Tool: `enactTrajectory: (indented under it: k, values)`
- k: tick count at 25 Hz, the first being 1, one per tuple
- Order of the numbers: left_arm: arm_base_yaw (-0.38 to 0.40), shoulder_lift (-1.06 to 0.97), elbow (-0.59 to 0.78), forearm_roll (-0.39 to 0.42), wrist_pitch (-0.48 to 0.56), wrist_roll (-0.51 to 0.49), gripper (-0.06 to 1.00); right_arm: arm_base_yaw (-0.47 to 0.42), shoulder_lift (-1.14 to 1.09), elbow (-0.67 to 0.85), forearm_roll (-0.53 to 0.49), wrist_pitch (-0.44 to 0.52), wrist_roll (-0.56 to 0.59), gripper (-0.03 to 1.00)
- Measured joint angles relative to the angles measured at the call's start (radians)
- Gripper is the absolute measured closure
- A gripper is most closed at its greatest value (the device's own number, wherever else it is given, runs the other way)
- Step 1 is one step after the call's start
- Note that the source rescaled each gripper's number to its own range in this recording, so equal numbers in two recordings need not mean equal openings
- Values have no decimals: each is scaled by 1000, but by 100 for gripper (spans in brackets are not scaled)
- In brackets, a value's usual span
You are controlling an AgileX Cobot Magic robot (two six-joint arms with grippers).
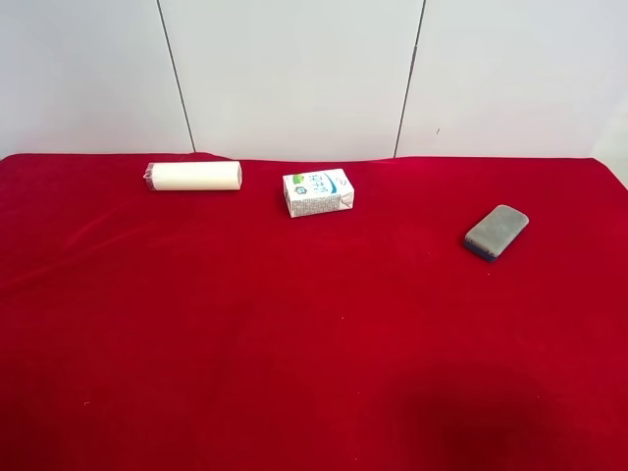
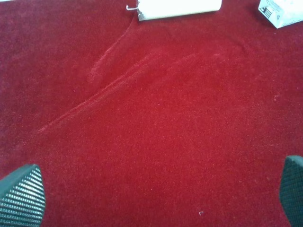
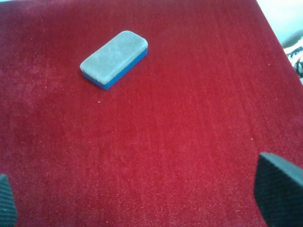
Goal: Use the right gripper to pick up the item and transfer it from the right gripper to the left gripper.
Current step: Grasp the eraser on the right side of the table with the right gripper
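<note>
The item, a flat grey-topped pad with a blue base (image 1: 497, 232), lies on the red cloth at the exterior high view's right. In the right wrist view it (image 3: 114, 58) lies flat, well ahead of my right gripper (image 3: 142, 203). That gripper is open and empty, its black fingertips (image 3: 279, 191) wide apart at the frame's corners. My left gripper (image 2: 156, 196) is open and empty over bare red cloth, its ribbed fingertips (image 2: 21, 196) far apart. Neither arm shows in the exterior high view.
A cream-white cylinder roll (image 1: 193, 177) and a small white printed carton (image 1: 318, 192) lie at the back of the red cloth (image 1: 294, 334). Both show at the edge of the left wrist view, the roll (image 2: 180, 8) and the carton (image 2: 281, 12). A white wall stands behind.
</note>
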Motion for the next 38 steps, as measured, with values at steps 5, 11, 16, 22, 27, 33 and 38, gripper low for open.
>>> enactTrajectory:
  k: [5, 11, 16, 22, 27, 33, 38]
  values:
    - [0, 0, 0, 0, 0, 0, -6, 0, 0, 0, 0, 0, 0, -3]
    - [0, 0, 0, 0, 0, 0, -6, 0, 0, 0, 0, 0, 0, -3]
    - [0, 0, 0, 0, 0, 0, -6, 0, 0, 0, 0, 0, 0, -3]
    - [0, 0, 0, 0, 0, 0, -6, 0, 0, 0, 0, 0, 0, -3]
    - [0, 0, 0, 0, 0, 0, -6, 0, 0, 0, 0, 0, 0, -3]
    - [0, 0, 0, 0, 0, 0, -6, 0, 22, -70, -2, 0, 0, -3]
    - [0, 0, 0, 0, 0, 0, -6, 0, 201, -211, -8, -1, 14, -3]
